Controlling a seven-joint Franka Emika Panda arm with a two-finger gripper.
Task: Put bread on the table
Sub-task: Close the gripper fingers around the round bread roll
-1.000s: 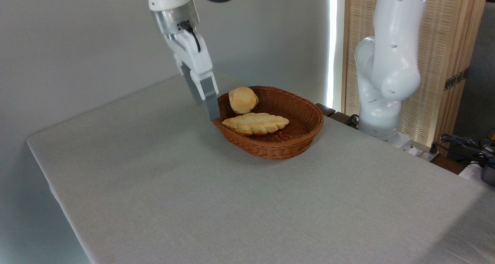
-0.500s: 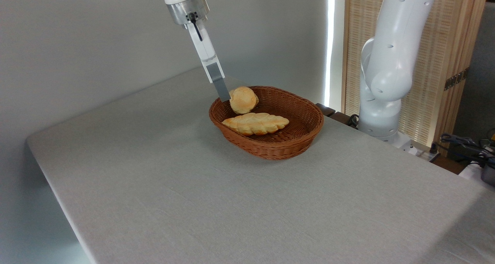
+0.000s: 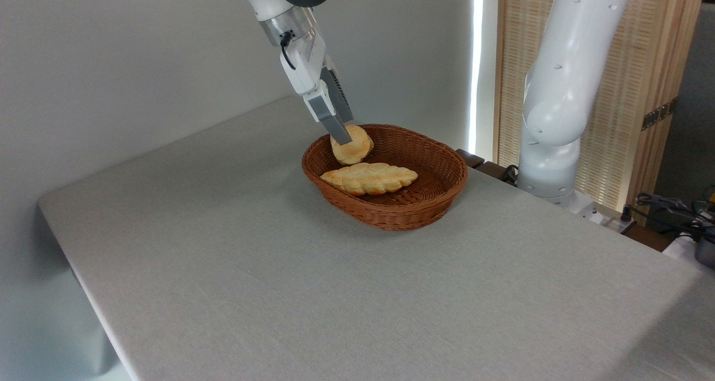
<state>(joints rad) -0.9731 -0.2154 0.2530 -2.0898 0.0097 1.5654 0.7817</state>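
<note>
Grey-beige cloth-covered desk [image 3: 313,291] spreading below and mostly toward the camera from the pincer, bare across the near part. White arm [image 3: 558,90] rising well to the right of the pincer from a base at the desk's far edge, then reaching across the top of view to come down on the left. Slatted wooden panel [image 3: 642,62] behind that arm, far right of the pincer. Brown wicker basket [image 3: 416,202] directly under and to the right of the pincer, sitting on the desk's far half. Braided loaf [image 3: 369,178] lying in the basket just below the pincer, nearer the camera, clear of the fingers. Bread [image 3: 357,149] in the basket's far left corner, resting against the wicker wall and just above the braided loaf, right at the fingertips. Pincer [image 3: 347,134] tilted down and to the right, spread, one grey finger [image 3: 335,125] crossing in front of the bun's left side, the other behind near its top; straddling the bread, contact not clear, no squeeze visible. Bread not lifted, not on the desk.
</note>
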